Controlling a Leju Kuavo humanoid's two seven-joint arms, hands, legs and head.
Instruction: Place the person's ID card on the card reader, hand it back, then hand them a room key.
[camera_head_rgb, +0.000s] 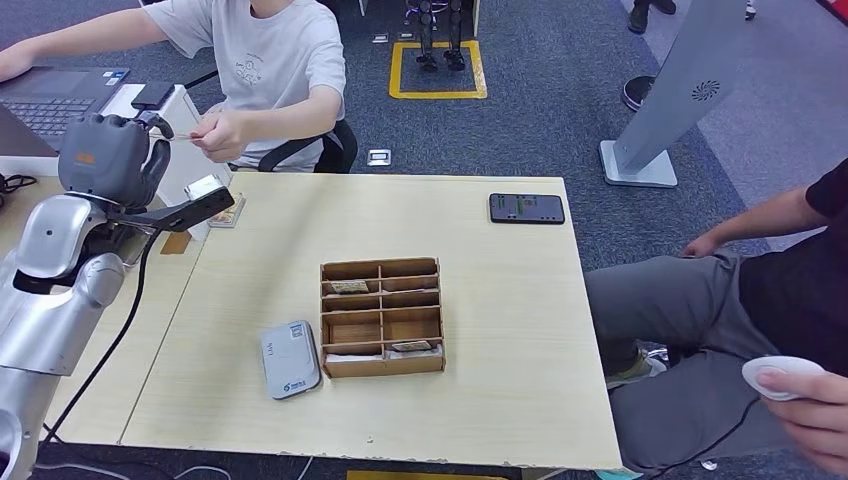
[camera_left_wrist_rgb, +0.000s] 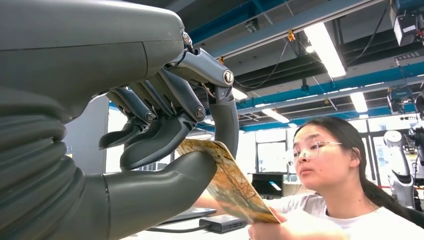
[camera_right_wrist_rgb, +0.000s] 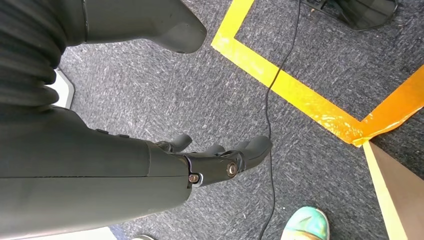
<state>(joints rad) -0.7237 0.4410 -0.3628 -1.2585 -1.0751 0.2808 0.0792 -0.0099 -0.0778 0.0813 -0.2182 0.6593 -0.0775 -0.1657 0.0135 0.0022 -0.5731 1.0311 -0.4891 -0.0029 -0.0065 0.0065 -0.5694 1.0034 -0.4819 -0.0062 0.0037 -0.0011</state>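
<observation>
Pinching a card between thumb and fingers, left robot hand raised toward person's hand, right robot hand hanging loosely open, holding nothing.

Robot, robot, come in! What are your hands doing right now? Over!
Left hand pinches the card, person's hand on its other end. Right hand hangs open above floor. Nothing in the way.

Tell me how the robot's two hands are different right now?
The left hand is raised toward the person, while the right hand hangs down over the floor. The left hand pinches a card that the person's hand also holds; the right hand holds nothing, its fingers loosely apart. Both are dark grey.
</observation>
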